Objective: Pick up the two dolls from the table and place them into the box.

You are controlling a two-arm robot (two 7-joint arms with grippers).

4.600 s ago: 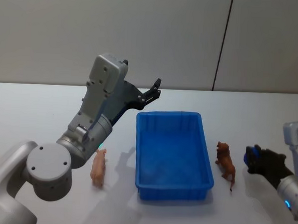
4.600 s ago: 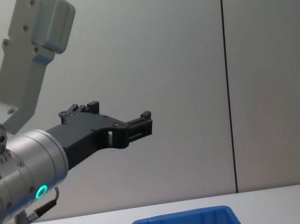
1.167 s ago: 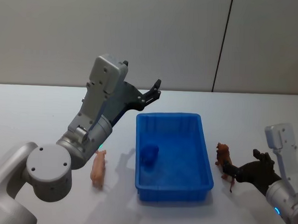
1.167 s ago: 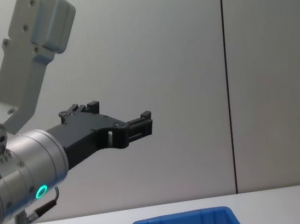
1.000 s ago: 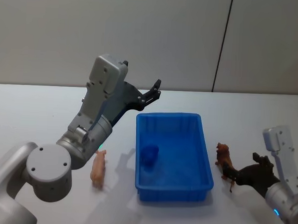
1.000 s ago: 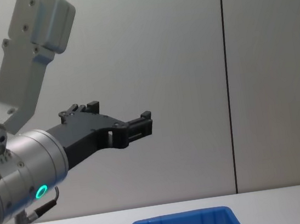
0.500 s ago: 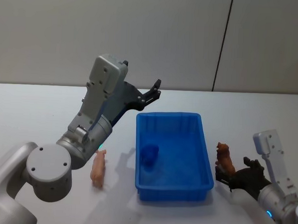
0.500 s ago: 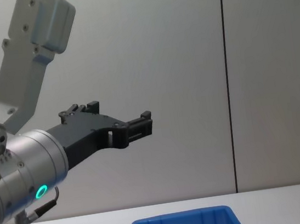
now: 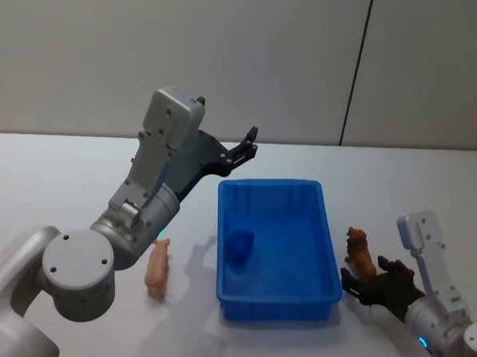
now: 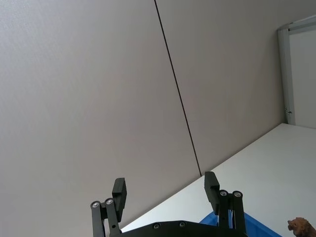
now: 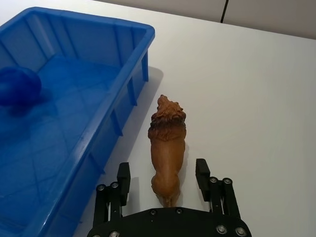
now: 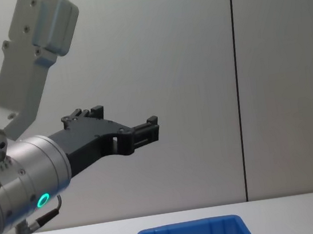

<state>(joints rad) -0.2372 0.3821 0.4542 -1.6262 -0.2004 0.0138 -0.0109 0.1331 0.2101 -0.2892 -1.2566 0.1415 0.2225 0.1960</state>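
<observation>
Right gripper (image 9: 362, 284) (image 11: 162, 172): lower right of the head view, low over the table (image 9: 54, 177) (image 11: 256, 74). Jaws spread wide, one black finger (image 11: 123, 174) on each side of the hind end of the lion doll (image 9: 358, 253) (image 11: 168, 148); a gap shows on both sides and nothing is gripped.

Lion doll: brown, lying lengthwise on the white tabletop, mane end pointing away from the gripper, just beside the right wall of the box (image 9: 282, 183) (image 11: 118, 24) and apart from it.

Box: bright blue bin at the centre of the head view, long side running away from the robot. Inside, near its left wall, sits a blue rounded item (image 9: 238, 246) (image 11: 17, 86); what it is cannot be told.

Pig doll (image 9: 158, 269): pale pink, lying on the table left of the box, lower left of centre in the head view, well apart from the lion.

Left gripper (image 10: 165, 182): raised above the table, behind and left of the box's far left corner in the head view. Fingers wide apart, empty, aimed toward the grey wall (image 12: 167, 63).
</observation>
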